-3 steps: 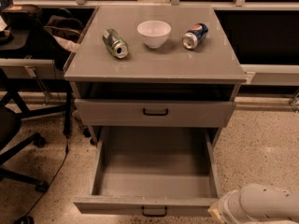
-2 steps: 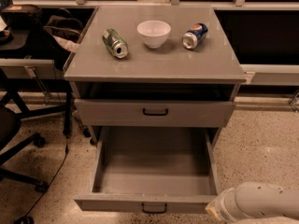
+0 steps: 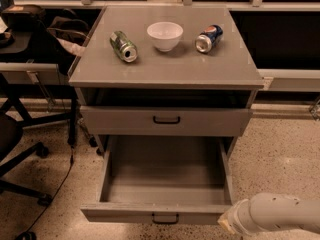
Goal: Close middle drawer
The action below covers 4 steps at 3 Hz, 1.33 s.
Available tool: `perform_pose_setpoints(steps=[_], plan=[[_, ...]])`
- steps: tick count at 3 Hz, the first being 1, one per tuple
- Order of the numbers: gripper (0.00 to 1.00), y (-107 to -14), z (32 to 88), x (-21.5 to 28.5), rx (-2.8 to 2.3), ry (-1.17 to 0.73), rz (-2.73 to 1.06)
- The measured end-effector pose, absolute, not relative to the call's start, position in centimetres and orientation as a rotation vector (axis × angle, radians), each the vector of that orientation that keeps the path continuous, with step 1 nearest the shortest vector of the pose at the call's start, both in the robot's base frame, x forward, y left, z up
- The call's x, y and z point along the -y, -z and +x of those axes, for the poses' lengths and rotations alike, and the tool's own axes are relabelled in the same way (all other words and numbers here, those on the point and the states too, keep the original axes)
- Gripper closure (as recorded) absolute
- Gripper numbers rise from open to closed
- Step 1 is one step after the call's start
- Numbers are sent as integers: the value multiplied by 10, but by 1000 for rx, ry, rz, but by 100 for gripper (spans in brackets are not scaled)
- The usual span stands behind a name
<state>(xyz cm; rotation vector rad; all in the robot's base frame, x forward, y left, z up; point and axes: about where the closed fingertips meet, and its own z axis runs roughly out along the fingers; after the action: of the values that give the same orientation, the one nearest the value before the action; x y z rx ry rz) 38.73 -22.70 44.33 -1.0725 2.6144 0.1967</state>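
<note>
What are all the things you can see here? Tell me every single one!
cabinet: one, grey, middle of the view
green can: one, on its side, cabinet top, left
bowl: one, white, between the cans
blue can: one, on its side, cabinet top, right
top drawer: one, grey, black handle, under the top
middle drawer: one, grey, pulled out, below it
office chair: one, black, far left
arm: one, white, bottom right
gripper: one, pale, arm's tip, beside the middle drawer's front right corner
</note>
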Motion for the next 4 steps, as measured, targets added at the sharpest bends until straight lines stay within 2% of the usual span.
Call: perform_pose_setpoints(steps=[2,4], plan=[[100,-454,427,199,-2526,-169,-1082],[100,-446,427,200,-2540,-159,-1051]])
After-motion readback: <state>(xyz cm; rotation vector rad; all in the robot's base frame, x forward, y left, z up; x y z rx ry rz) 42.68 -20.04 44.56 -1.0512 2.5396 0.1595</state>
